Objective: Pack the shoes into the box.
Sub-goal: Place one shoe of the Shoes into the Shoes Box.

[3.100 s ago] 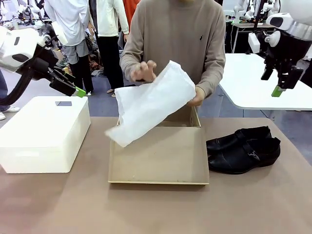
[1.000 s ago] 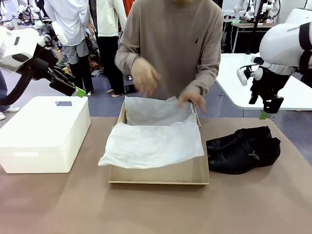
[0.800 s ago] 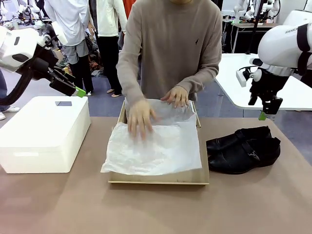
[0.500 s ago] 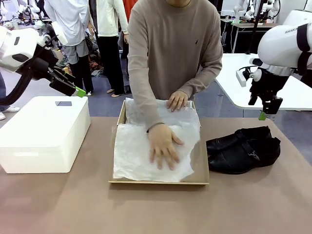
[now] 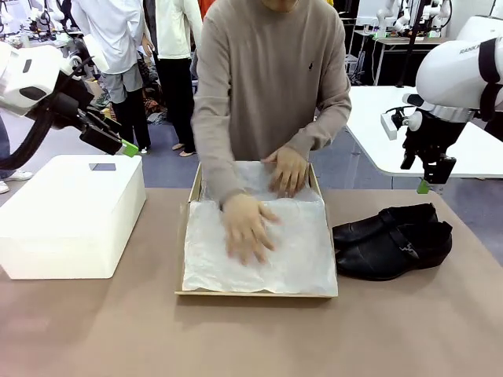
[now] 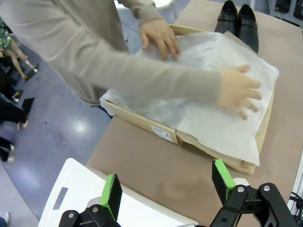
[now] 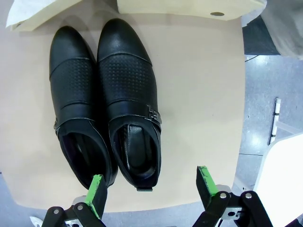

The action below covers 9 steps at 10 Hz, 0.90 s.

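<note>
Tissue (image 5: pixel 299 259) under a person's palms (image 5: pixel 247 228) covers the box (image 5: pixel 255 293), shoes (image 5: pixel 389 243) beside; left hand (image 6: pixel 167 182) and right hand (image 7: pixel 150 178) gape.

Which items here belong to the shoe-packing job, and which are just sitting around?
Part of the job:
shoes, on the table beside the box
box, open
tissue paper lining it, under the person's hands

Just lying about:
white box, at the table's left
white table, behind
</note>
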Motion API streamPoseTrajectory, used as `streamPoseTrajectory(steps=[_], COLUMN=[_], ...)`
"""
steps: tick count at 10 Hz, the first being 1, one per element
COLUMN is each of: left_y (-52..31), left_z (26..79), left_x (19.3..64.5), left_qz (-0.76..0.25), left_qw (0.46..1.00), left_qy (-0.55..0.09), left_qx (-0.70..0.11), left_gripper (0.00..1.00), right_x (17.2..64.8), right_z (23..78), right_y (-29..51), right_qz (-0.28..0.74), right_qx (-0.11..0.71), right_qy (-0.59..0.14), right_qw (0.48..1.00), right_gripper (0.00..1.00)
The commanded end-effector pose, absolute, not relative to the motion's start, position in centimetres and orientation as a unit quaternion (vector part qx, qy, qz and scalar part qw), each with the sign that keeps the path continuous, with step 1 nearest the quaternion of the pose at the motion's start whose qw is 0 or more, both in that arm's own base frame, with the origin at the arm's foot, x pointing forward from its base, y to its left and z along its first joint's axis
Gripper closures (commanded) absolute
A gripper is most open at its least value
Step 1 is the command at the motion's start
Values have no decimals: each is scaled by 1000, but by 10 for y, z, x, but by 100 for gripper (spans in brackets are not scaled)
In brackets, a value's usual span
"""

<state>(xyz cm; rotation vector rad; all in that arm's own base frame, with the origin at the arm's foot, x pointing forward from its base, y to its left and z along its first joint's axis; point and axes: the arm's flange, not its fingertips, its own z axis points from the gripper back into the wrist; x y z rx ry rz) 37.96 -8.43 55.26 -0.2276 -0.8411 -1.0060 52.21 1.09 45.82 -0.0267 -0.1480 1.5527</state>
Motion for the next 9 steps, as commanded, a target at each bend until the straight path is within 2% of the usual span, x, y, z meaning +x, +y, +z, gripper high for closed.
streamPoseTrajectory(steps=[1,9], left_y=[-84,-84], left_z=[553,553], left_x=[380,380], left_qz=[-465,-465], left_qw=[785,785], left_qy=[-394,-394], left_qx=[-109,-109], left_gripper=[0,0], right_x=[527,554], right_z=[459,415], right_y=[7,-23], right_qz=[700,679], right_qx=[-17,2], right_qy=[-65,-65], right_qw=[711,732], right_gripper=[0,0])
